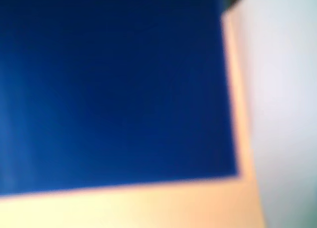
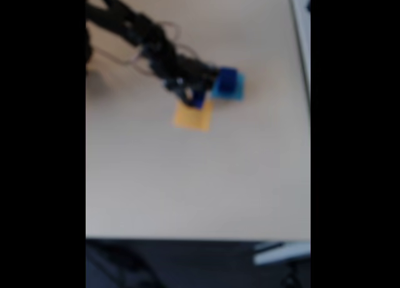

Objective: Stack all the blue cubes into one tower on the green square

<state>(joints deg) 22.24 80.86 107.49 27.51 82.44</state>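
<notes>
In the wrist view a dark-blue cube [image 1: 114, 89] looms very close and blurred, held in the jaws over the orange-yellow paper square [image 1: 148, 203]. The blurred fixed view shows the black arm reaching in from the top left, its gripper [image 2: 192, 93] right at a blue cube [image 2: 199, 102] over the upper edge of the orange-yellow square [image 2: 192, 117]. Another blue cube [image 2: 226, 79] stands on the cyan paper square [image 2: 232, 93] just to the right. The jaws are closed on the cube. The green square is out of view.
The pale table [image 2: 187, 188] stretches wide below the squares in the fixed view. A white-grey strip [image 2: 302, 25] runs along its right edge. The table's front edge [image 2: 187, 239] lies at the bottom, with dark floor beyond.
</notes>
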